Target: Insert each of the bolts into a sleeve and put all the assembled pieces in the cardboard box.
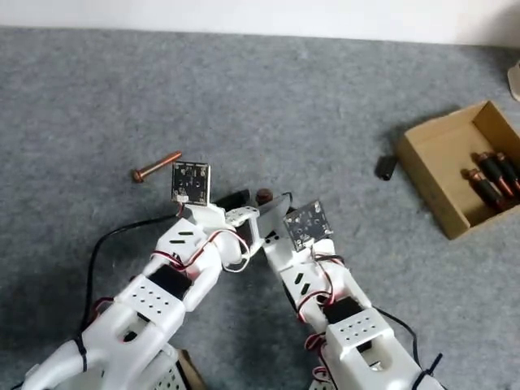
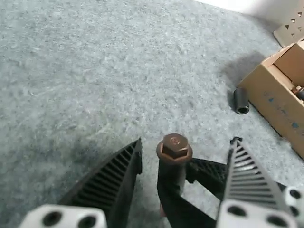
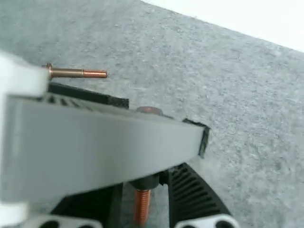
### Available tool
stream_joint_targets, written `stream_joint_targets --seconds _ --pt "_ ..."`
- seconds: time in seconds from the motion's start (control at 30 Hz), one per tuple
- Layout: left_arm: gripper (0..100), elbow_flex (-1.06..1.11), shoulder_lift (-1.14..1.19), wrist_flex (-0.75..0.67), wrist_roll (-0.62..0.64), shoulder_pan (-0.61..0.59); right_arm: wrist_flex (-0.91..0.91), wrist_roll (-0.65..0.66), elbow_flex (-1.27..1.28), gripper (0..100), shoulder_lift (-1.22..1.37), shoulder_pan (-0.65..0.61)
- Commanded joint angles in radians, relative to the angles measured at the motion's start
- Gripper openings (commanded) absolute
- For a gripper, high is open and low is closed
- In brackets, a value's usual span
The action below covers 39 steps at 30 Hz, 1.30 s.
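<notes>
I am watching the held bolt [image 2: 174, 147]. Its hex head is facing the left wrist camera and its shank is sitting inside a black sleeve [image 2: 172, 180]. The right gripper [image 3: 142, 190] is pinching that sleeve, and the bolt's copper thread is sticking out between its fingers. The left gripper [image 2: 187, 140] is hanging around the same piece with its fingers spread wide, one on each side of the bolt head and touching neither side. In the high view the two arms are meeting near the middle of the table, above the surface.

A loose bolt [image 1: 157, 166] is lying flat on the carpet, well apart on the left arm's side. A loose sleeve [image 1: 386, 166] is lying on its side just beside the cardboard box [image 1: 422, 166], outside its wall. Inside the box, assembled pieces [image 1: 491, 177] are lying side by side.

Everything is resting on a grey carpet [image 1: 325, 97] with a coarse, felt-like nap. A white wall [image 1: 244, 12] is running along its far edge. A pale piece with small triangular cut-outs [image 2: 293, 26] is sitting beyond the box. A black cable [image 1: 101, 244] is looping off the left arm.
</notes>
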Motion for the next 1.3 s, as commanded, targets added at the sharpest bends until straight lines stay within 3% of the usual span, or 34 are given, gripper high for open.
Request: stream_joint_targets --seconds 0.0,0.23,0.6,0.87,1.27 --pt "27 -0.016 -0.027 -0.006 0.008 -0.027 -0.010 0.003 0.119 0.5 -0.013 0.056" --pt "27 0.033 -0.249 0.005 0.011 -0.120 -0.010 0.002 0.117 0.5 -0.013 0.068" --pt "27 0.077 -0.418 0.164 0.009 -0.114 0.002 0.002 0.088 0.5 -0.013 0.156" --pt "27 0.165 -0.390 0.103 0.003 -0.113 0.429 0.003 -0.114 0.5 -0.013 0.255" --pt "27 0.248 -0.390 -0.026 0.000 -0.114 0.731 0.002 -0.329 0.5 -0.021 0.348"
